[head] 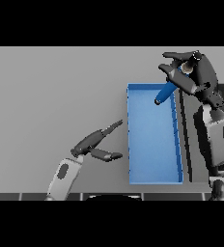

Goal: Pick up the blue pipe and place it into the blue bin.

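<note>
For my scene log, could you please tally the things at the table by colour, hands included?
Blue: 2, the pipe and the bin
Dark: 3, the left hand, the right hand and the dark bin
Grey: 1, the table
Total: 6

A plain grey tabletop (56, 91) carries two things directly: a blue bin (152, 144), rectangular and open-topped, lying flat right of centre with its long sides running from the near edge toward the far side, and a dark bin to its right.
</note>
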